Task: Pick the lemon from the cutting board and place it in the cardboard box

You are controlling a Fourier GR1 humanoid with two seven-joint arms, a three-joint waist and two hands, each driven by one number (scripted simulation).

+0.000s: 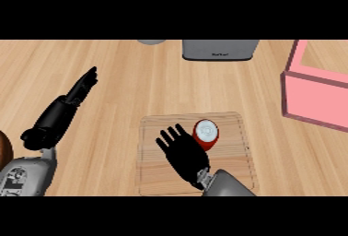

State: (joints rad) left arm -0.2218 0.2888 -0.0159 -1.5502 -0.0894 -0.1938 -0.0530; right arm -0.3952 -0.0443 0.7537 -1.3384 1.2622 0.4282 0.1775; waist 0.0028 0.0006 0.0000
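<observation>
Head view: the right hand [182,154] hovers over the pale wooden cutting board [231,170], fingers spread straight. The red rounded object with a white top [206,133] lies on the board just right of its fingertips. The pink open box [312,99] stands well apart at the right. The left hand [81,87] rests open at the left.

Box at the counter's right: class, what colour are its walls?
The box has pink walls, clearest in the head view.

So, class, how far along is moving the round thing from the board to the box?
Done: nothing yet; the red-and-white item lies on the board. In hand: the right hand hovers open beside it, gripping nothing. Left to do: grasp it, lift it and carry it to the pink box at the right. The left hand rests open at the left.
</observation>
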